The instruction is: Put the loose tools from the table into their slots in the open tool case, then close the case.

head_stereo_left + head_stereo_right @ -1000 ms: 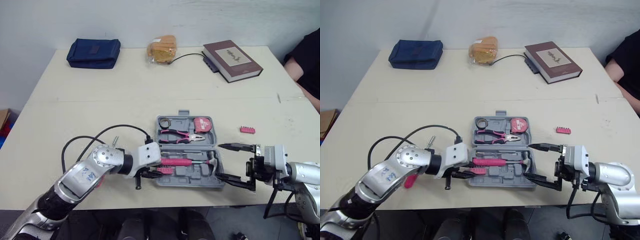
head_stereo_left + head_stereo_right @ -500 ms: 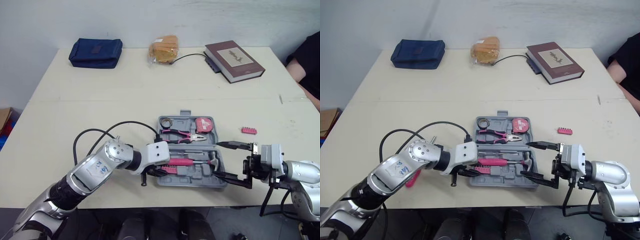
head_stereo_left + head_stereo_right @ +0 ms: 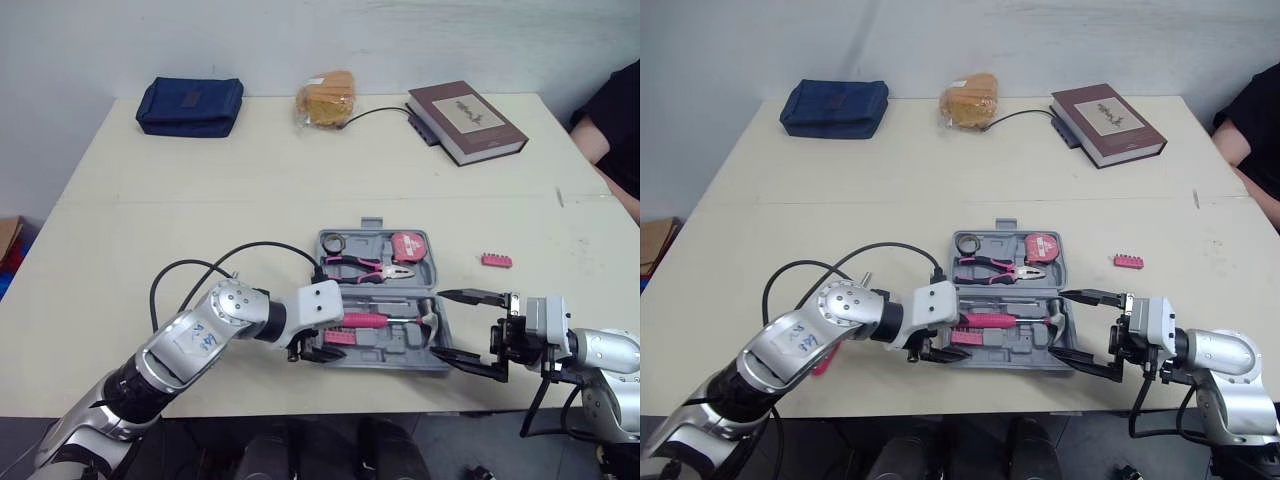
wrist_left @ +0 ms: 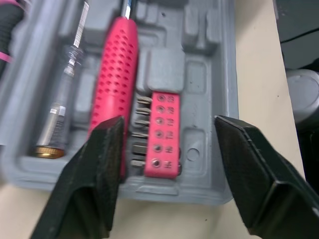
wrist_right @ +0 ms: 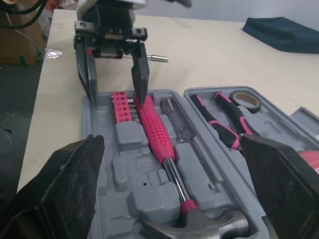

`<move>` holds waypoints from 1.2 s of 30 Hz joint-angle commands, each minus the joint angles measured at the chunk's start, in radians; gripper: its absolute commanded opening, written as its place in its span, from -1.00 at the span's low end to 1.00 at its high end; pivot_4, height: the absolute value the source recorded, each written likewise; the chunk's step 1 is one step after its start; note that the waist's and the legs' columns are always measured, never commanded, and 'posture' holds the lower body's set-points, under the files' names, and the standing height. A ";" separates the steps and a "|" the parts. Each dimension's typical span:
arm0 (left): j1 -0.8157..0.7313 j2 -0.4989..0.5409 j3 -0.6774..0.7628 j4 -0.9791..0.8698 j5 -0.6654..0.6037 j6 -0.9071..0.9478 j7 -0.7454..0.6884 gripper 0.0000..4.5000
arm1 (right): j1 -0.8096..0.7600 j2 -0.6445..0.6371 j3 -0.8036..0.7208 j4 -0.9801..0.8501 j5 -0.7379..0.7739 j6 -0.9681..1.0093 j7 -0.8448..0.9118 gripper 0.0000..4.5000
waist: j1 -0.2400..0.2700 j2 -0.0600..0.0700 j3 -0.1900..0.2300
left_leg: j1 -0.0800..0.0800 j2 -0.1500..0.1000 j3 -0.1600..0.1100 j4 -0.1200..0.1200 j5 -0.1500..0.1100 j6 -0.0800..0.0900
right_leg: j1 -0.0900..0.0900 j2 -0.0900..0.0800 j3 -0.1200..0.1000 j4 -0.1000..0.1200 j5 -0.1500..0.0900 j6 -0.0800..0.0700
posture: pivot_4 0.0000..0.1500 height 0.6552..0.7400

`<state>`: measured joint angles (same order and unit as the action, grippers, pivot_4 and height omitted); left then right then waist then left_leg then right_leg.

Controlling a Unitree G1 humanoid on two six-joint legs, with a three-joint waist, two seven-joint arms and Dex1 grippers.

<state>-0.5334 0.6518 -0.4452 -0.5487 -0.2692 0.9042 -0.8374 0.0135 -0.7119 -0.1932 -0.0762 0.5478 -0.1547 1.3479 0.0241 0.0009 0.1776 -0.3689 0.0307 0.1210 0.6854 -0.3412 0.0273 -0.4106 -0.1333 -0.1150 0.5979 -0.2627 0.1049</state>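
The grey tool case (image 3: 440,362) lies open at the table's front middle. It holds pliers (image 3: 365,267), a tape measure (image 3: 408,246), a tape roll (image 3: 333,243), a pink-handled hammer (image 3: 385,321) and a screwdriver (image 4: 65,107). My left gripper (image 3: 313,352) is open at the case's left end. Its fingers straddle the pink bit holder (image 4: 162,134), which lies in its slot beside the hammer handle (image 4: 115,84). My right gripper (image 3: 456,326) is open just off the case's right end, holding nothing. A loose pink bit strip (image 3: 496,260) lies on the table to the right of the case.
A small metal rod (image 5: 155,58) and a pink tool (image 3: 822,361) lie left of the case by my left arm. At the back are a blue pouch (image 3: 190,105), a bagged bread (image 3: 325,97), a cable and a brown book (image 3: 465,120). A person's arm (image 3: 608,115) is at the right edge.
My left gripper has moved right, in over the case's left end, and now stands open around the bit holder. The right gripper has stayed open beside the case.
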 commanded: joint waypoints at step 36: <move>0.090 0.022 0.002 0.170 0.185 -0.311 -0.132 -0.96 | -0.017 0.016 -0.030 0.105 0.007 -0.089 0.029 1.00 | -0.001 0.000 -0.001 | 0.001 0.000 0.001 0.000 0.000 0.000 | 0.001 0.000 0.000 0.003 0.000 0.000 | 1.00 1.00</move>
<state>-0.4449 0.6724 -0.4181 -0.3921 -0.1197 0.5491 -0.9824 0.0053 -0.6970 -0.2043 0.0367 0.5385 -0.2331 1.3778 0.0236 0.0013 0.1770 -0.3674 0.0306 0.1218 0.6856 -0.3410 0.0275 -0.4101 -0.1335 -0.1153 0.6007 -0.2627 0.1048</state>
